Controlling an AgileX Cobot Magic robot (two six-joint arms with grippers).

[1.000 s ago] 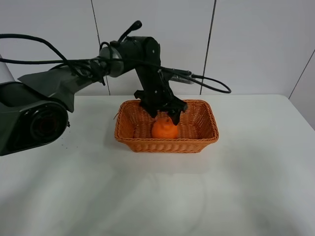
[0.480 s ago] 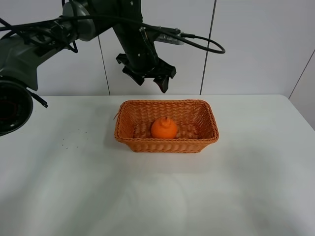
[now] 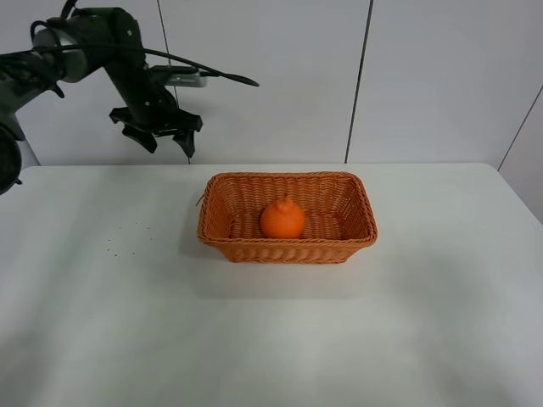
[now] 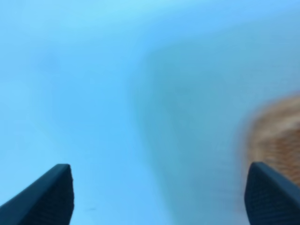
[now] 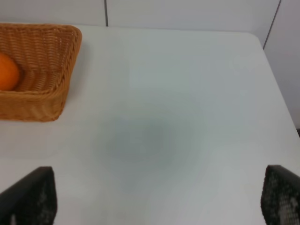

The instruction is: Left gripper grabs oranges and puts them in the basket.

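Note:
The orange lies inside the woven basket at the table's middle. It also shows in the right wrist view, in the basket there. My left gripper is open and empty, raised high at the back left, well away from the basket. In the left wrist view its two dark fingertips stand wide apart with nothing between them, and the picture is blurred with a bit of the basket at one edge. My right gripper is open and empty over bare table.
The white table carries only the basket. White wall panels stand behind it. A few small dark specks lie on the table at the left.
My left gripper moved away from the orange in the basket, rose out of it and swung up and to the left. The orange stays in the basket.

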